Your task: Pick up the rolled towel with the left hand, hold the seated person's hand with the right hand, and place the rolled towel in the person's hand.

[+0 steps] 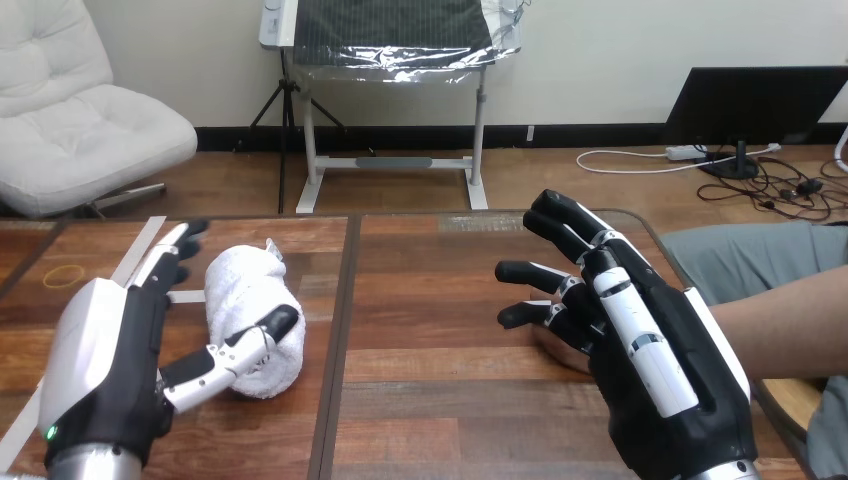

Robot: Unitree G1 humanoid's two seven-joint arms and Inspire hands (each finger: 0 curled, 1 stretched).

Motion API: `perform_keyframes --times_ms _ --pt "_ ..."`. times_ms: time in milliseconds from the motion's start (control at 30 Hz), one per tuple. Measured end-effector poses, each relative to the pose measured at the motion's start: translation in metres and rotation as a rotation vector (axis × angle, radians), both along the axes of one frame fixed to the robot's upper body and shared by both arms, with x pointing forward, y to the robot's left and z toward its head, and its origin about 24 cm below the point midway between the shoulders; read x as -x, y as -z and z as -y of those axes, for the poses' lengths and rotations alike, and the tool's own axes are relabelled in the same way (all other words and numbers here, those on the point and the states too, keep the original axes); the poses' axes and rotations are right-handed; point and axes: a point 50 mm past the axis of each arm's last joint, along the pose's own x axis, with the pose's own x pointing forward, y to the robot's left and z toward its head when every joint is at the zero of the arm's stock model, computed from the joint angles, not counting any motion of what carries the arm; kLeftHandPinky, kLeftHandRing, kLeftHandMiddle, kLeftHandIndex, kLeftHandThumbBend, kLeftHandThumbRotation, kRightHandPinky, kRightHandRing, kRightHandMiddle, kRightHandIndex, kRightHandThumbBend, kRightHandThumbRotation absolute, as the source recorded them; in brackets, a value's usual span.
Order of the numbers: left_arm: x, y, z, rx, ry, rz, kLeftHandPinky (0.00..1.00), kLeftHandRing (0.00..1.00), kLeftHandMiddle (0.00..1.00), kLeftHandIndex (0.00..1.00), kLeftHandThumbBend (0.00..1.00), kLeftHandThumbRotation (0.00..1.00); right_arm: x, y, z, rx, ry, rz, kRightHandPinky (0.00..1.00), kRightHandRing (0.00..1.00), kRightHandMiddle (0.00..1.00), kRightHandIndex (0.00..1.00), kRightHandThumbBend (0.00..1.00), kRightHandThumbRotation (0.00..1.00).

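From the head view, the rolled towel (pixel 243 300) lies on the wooden surface (pixel 430 310) at its left, its length running near to far. The left hand (pixel 110 350) is open above it: the fingers (pixel 168 252) reach straight toward the far side just left of the roll, and the thumb hovers above the roll's near right end. A small yellow ring (pixel 62 272) lies further left.

At the right, the right hand (pixel 650 360) shows its back, fingers spread and loosely extended toward the left, closed on nothing. The person's forearm (pixel 790 320) comes in from the right edge and passes behind it. A sliver of the person's hand (pixel 560 353) shows under those fingers; whether the two touch cannot be told.
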Motion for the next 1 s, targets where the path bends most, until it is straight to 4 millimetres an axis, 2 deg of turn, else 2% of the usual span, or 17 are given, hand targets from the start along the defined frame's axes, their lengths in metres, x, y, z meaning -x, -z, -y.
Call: perform_keyframes --times_ms 200,700,1000 --pt "-0.008 0.001 0.003 -0.064 -0.044 -0.031 0.8 0.87 0.91 0.96 0.8 0.7 0.0 0.0 0.001 0.003 0.004 0.0 0.56 0.71 0.86 0.86 0.14 0.54" --pt "-0.041 0.005 0.015 -0.141 -0.136 -0.081 0.81 0.89 0.93 0.97 0.77 0.69 0.001 0.001 0.005 0.013 0.01 -0.002 0.56 0.72 0.86 0.86 0.14 0.49" --pt "-0.062 0.007 0.021 -0.166 -0.181 -0.111 0.82 0.89 0.94 0.98 0.76 0.75 0.002 0.001 0.007 0.024 0.014 -0.004 0.56 0.72 0.86 0.87 0.1 0.38"
